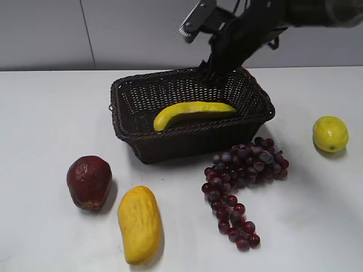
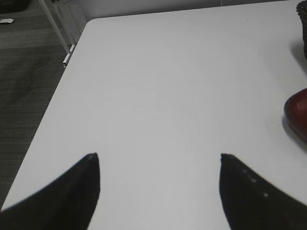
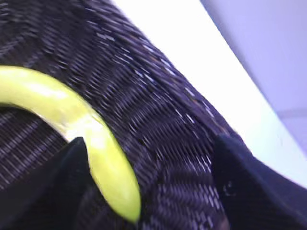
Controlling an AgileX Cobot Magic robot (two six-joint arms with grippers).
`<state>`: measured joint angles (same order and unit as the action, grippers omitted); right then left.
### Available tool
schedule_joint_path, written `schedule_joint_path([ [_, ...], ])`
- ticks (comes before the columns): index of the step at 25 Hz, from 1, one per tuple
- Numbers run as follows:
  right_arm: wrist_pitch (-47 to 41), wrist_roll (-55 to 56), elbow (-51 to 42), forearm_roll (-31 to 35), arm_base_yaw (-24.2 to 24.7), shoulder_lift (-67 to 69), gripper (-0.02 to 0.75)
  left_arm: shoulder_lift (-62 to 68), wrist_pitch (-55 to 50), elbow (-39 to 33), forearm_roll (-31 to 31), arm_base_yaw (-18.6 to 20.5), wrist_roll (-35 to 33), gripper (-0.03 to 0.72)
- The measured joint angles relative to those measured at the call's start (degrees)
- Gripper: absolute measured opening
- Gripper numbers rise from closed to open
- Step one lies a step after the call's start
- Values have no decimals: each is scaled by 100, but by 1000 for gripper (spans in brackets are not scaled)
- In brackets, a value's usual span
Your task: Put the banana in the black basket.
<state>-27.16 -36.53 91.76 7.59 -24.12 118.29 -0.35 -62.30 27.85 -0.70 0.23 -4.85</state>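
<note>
The banana (image 1: 193, 112) lies across the inside of the black basket (image 1: 187, 143), long, curved and bright yellow. My right gripper (image 1: 211, 63) hangs over the basket's far right rim, open and empty. In the right wrist view its fingers (image 3: 149, 138) are spread wide above the woven basket wall (image 3: 158, 96), and the banana (image 3: 62, 108) lies just inside the left finger, free of both. My left gripper (image 2: 158, 154) is open and empty over bare white table. It does not show in the exterior view.
In front of the basket lie a dark red fruit (image 1: 89, 181), a stubby yellow-orange fruit (image 1: 139, 224) and a bunch of purple grapes (image 1: 244, 170). A lemon (image 1: 330, 134) sits at the right. The table's left edge (image 2: 57, 96) drops to the floor.
</note>
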Motion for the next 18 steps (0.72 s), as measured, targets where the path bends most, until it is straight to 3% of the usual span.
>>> schedule_joint_path([
  [6, -2247, 2317, 741, -759, 974, -61, 595, 0, 0, 0, 0, 0, 0, 575],
  [10, -3709, 3140, 1039, -1352, 1648, -75, 594, 0, 0, 0, 0, 0, 0, 575],
  [14, -4144, 3277, 934, -1307, 2312, -173, 594, 0, 0, 0, 1, 0, 0, 575],
  [18, -4185, 3263, 144, -1105, 2665, -736, 594, 0, 0, 0, 1, 0, 0, 575],
])
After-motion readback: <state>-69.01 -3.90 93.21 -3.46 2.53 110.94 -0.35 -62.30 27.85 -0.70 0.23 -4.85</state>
